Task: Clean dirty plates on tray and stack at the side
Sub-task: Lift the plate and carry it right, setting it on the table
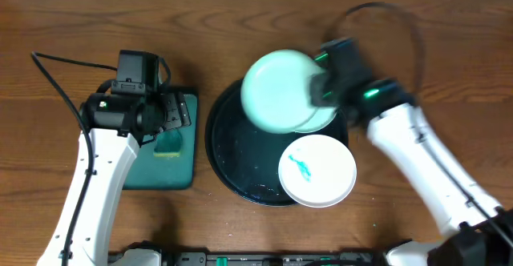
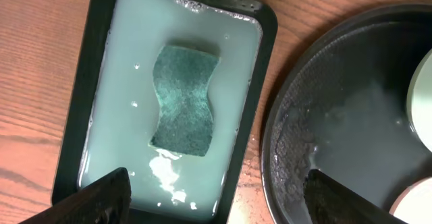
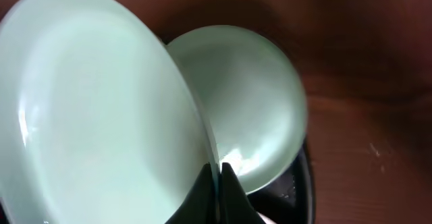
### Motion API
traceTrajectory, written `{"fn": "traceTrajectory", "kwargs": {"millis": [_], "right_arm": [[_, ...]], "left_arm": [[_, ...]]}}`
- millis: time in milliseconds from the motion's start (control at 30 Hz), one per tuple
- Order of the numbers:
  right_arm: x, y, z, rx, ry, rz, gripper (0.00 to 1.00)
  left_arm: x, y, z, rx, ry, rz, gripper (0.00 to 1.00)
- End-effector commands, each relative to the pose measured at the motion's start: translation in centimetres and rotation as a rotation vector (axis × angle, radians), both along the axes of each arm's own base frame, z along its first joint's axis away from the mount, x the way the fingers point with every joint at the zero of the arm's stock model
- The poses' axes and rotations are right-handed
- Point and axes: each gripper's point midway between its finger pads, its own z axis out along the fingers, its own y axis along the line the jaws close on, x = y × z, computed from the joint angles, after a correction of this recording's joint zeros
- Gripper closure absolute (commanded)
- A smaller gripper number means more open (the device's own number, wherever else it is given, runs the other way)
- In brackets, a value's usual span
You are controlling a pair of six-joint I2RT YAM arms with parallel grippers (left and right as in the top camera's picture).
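Note:
The black round tray (image 1: 228, 150) lies mid-table. My right gripper (image 1: 319, 88) is shut on the rim of a mint-green plate (image 1: 276, 90) and holds it lifted and tilted over the tray's far side; in the right wrist view the fingers (image 3: 217, 173) pinch its edge (image 3: 101, 109). A second mint-green plate (image 3: 253, 102) lies under it on the tray (image 1: 325, 120). A white plate (image 1: 318, 170) with a teal smear rests on the tray's near right. My left gripper (image 2: 216, 197) is open above the sponge tray.
A dark green rectangular tray (image 2: 266, 35) holds cloudy water and a green sponge (image 2: 183, 99), left of the black tray (image 2: 351, 116). It also shows in the overhead view (image 1: 172, 166). Wet residue lies on the black tray's floor.

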Motion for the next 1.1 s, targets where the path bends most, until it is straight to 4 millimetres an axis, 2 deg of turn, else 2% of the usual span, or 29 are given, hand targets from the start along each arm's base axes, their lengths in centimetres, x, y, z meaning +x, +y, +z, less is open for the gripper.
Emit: {"fn": "traceTrajectory", "kwargs": {"millis": [0, 133, 300, 400, 533, 600, 667, 900, 967, 1033, 1067], "right_arm": [[1.7, -4.8, 1.2, 0.255, 0.051, -0.149, 0.99], [2.8, -13.4, 1.5, 0.331, 0.031, -0.349, 0.98], [1.5, -23.7, 0.7, 0.332, 0.021, -0.606, 0.98], [0.0, -28.6, -1.1, 0.312, 0.052, -0.739, 0.98], [-2.0, -33.5, -4.5, 0.264, 0.124, -0.88, 0.98], [-2.9, -35.4, -6.3, 0.237, 0.166, -0.939, 0.98], [-3.4, -36.3, -8.1, 0.23, 0.204, -0.944, 0.98], [-3.5, -36.1, -12.4, 0.229, 0.308, -0.92, 0.99], [-3.6, -36.0, -13.3, 0.232, 0.33, -0.92, 0.91], [-3.7, -36.0, -13.5, 0.233, 0.339, -0.917, 0.78], [-3.8, -35.9, -13.5, 0.233, 0.342, -0.917, 0.77]], "left_arm": [[-0.1, 0.0, 0.3, 0.0, -0.01, 0.008, 0.18], [-0.1, 0.0, 0.3, 0.0, -0.01, 0.008, 0.18], [-0.1, 0.0, 0.4, 0.0, -0.01, 0.008, 0.18], [-0.1, 0.0, 0.4, 0.0, -0.01, 0.008, 0.18], [-0.1, 0.0, 0.4, 0.0, -0.01, 0.008, 0.18], [-0.1, 0.0, 0.3, 0.0, -0.01, 0.008, 0.18], [-0.1, 0.0, 0.3, 0.001, -0.009, 0.008, 0.18], [0.0, 0.0, 0.4, 0.0, -0.014, 0.008, 0.18], [-0.1, 0.0, 0.4, 0.0, -0.011, 0.008, 0.18], [-0.1, 0.0, 0.3, 0.001, -0.01, 0.008, 0.18], [-0.1, 0.0, 0.3, 0.001, -0.01, 0.008, 0.18]]}}
